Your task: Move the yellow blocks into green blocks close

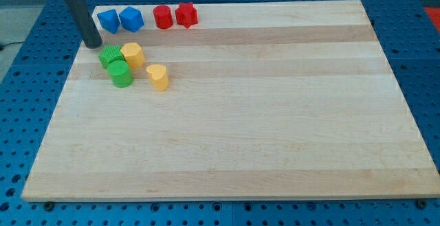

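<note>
Camera view: on a pale wooden board [261, 137], the arm's dark rod stands near the top left corner, its tip [94, 44] resting on the wood just left of and above the green star [108, 55], apparently a sliver apart from it. The yellow hexagon [132, 53] sits against that star's right side, and the green cylinder [121, 73] lies just below the pair. The yellow heart [158, 77] stands a little to the right of the cylinder, with bare wood between them. Along the top edge, a blue triangle-like block [107, 20], a blue cube [131, 18], a red cylinder [163, 16] and a red star [186, 14] form a row, well clear of the cluster.

The hexagon looks already home; the heart appears to be the piece left to close in. Doing that well would likely mean bringing the tip round the cluster to the heart's right side, passing below or above without nudging the greens, then pushing leftward through the heart's middle so it does not spin away.

The arm has no jaws: the rod holds nothing and seems to touch only the board.
</note>
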`<state>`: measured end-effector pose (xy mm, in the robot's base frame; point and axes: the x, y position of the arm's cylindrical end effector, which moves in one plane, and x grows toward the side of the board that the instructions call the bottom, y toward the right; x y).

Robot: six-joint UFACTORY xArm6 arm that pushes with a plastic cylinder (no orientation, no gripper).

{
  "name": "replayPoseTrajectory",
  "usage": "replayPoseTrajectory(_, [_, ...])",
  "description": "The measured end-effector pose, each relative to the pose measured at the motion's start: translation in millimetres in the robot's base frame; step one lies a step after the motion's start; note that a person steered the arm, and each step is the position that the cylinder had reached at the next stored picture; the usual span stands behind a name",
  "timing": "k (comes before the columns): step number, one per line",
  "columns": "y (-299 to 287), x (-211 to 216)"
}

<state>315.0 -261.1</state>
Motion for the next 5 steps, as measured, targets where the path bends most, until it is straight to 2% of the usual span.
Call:
replayPoseTrajectory(2, [124, -1])
replayPoseTrajectory(4, [142, 2])
replayPoseTrajectory(5, [213, -10])
